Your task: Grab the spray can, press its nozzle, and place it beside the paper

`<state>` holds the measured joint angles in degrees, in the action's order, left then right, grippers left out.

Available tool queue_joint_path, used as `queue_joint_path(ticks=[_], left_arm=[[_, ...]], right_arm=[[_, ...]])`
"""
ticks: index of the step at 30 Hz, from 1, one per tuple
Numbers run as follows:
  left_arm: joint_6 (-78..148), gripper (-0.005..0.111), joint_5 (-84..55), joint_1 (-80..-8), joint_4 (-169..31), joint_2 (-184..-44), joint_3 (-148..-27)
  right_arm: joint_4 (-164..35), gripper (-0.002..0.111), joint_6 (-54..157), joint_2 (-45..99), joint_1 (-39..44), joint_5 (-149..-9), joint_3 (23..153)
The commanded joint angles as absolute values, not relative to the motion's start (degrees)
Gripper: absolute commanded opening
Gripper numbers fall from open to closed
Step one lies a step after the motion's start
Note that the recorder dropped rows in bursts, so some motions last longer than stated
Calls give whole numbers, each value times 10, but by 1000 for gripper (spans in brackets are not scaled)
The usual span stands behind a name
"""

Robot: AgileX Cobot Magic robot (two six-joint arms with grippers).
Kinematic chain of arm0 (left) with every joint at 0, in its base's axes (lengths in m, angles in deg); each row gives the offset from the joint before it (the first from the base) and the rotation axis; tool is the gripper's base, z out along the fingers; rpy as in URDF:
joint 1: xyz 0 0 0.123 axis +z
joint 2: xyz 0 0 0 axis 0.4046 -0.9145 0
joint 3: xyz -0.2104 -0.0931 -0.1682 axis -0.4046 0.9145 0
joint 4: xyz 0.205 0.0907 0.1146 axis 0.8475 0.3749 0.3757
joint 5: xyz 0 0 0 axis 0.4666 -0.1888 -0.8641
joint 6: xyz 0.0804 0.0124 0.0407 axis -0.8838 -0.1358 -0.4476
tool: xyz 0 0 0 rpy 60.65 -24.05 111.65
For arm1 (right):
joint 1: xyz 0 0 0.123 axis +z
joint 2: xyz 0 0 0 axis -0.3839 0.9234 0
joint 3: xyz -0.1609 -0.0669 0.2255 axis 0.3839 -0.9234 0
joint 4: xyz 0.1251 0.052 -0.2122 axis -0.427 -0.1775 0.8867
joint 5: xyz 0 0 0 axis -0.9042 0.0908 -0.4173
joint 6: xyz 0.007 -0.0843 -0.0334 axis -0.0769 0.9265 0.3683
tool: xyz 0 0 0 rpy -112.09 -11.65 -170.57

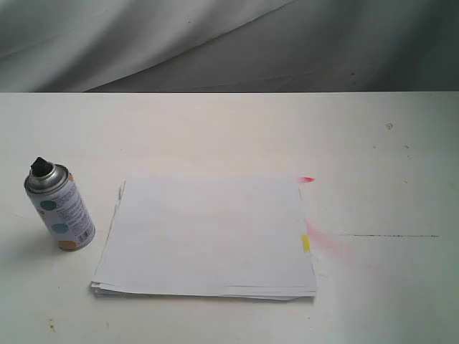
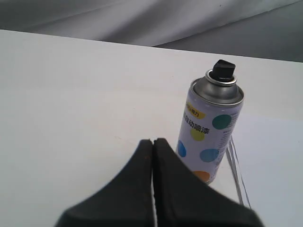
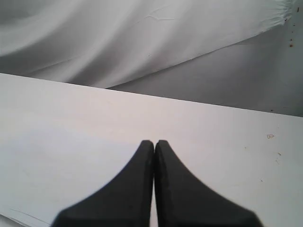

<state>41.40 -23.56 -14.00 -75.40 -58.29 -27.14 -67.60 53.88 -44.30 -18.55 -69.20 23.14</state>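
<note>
You see the spray can [image 1: 59,208] standing upright on the white worktop [image 1: 215,122], at the left of the exterior view, just beside the left edge of the paper [image 1: 208,236] but not on it. Its black nozzle [image 1: 41,166] sits on top of the shiny shoulder. The paper lies flat near the middle of the worktop as a thin stack with uneven edges, with a yellow tab [image 1: 306,243] and a pink smudge [image 1: 326,242] along its right side. Your left end effector [image 2: 153,142] is closed, fingers pressed together with nothing between them; the can stands close beyond its tips, and you cannot tell whether they touch. Your right end effector [image 3: 154,143] is likewise closed and empty, over the worktop near the paper. Neither arm shows in the exterior view.
</note>
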Motion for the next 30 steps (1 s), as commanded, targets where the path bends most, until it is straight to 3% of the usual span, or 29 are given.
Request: queue_joint_path(ticks=[1, 23, 30], left_arm=[[416, 0, -229, -168, -752, -579, -269], [416, 0, -229, -172, -724, -579, -269], [420, 0, -153, -172, -731, -579, -269]], right_arm=[[-671, 0, 537, -445, -185, -690, 229], [-671, 0, 537, -445, -185, -690, 229], [-671, 0, 537, -445, -185, -690, 229]])
